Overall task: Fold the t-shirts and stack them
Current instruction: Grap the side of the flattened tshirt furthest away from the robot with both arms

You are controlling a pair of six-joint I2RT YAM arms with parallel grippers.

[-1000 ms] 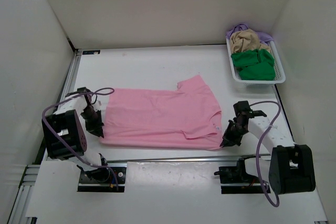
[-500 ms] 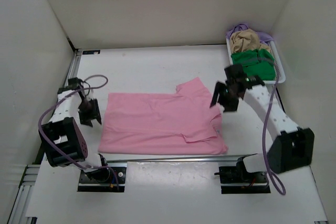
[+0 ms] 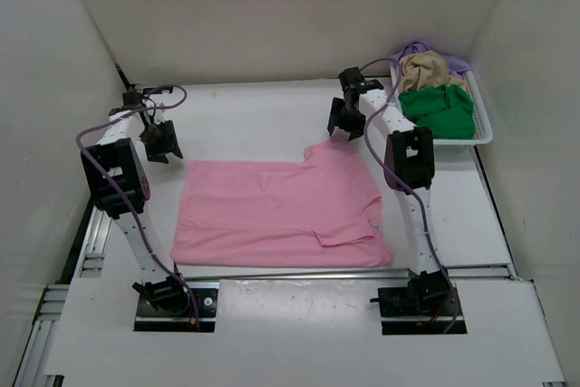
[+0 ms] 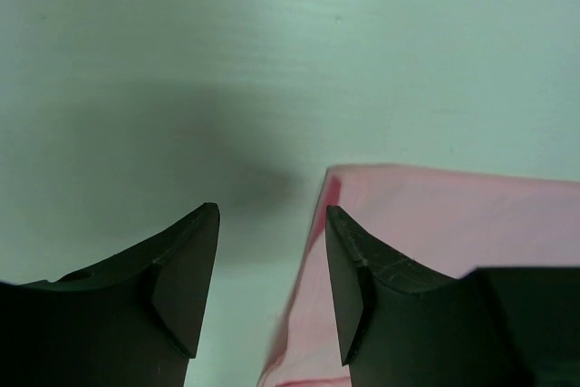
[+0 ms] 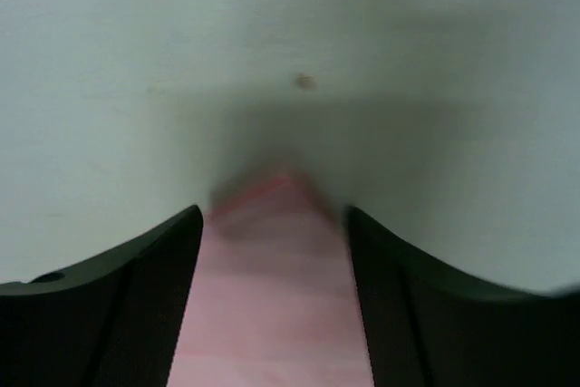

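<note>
The left gripper point(image 4: 272, 224) is hanging with its two black fingers well apart and nothing between them, over bare tabletop just outside the far left corner of the soft pink cloth t-shirt point(image 4: 435, 224). That corner is showing beneath one finger in the wrist view. The right gripper point(image 5: 274, 219) is likewise gaping and gripping nothing, and it is hovering above the far tip of the pink shirt's sleeve. That tip is lying on the surface in the gap between the fingers, rather blurred. Both black-and-white arms are reaching away from their bases toward the far half of the table, each trailing a purple cable point(image 3: 100, 133). Four shirts are showing in all. The pink one point(image 3: 272, 210) is lying spread nearly flat in the middle of the table as a rough rectangle, with one short sleeve pointing toward the far right and a small flap folded over near its near right corner. The other three are sitting crumpled in the single white plastic mesh basket point(image 3: 485, 136) at the far right. They are a dark green cloth t-shirt point(image 3: 439, 111) nearest, a tan cloth t-shirt point(image 3: 426, 70) behind it and a lavender cloth t-shirt point(image 3: 460, 63) peeking out at the back. The smooth white table point(image 3: 254, 115) is standing inside plain white walls point(image 3: 272, 6) on three sides, and a metal rail point(image 3: 299, 274) is running along its near edge.
</note>
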